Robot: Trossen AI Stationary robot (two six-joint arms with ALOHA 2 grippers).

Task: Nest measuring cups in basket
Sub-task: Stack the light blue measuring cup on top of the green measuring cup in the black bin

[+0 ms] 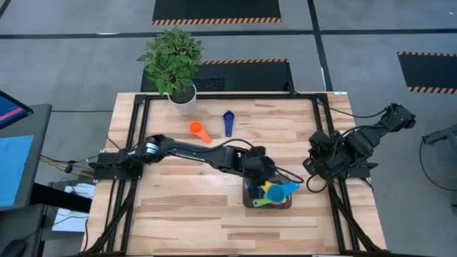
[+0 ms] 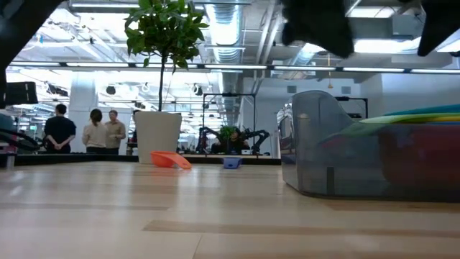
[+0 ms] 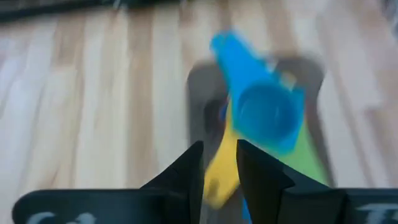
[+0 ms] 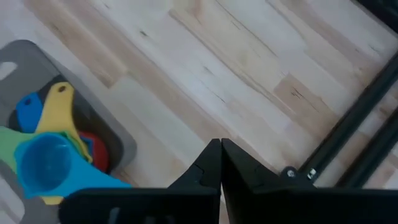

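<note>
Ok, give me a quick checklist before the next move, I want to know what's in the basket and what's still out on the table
1. Light blue cup in the basket: ok, it sits on top of the stack with its handle sticking out over the rim.
2. Left gripper let go of the cup: ok, its fingers stand slightly apart above the basket, with nothing between them.
3. Orange cup nested: not ok, it lies on the table near the plant pot.
4. Dark blue cup nested: not ok, it lies beside the orange one.
5. Right gripper out of the way: ok, shut and empty beside the basket.
6. Stack seated flat: cannot tell.
</note>
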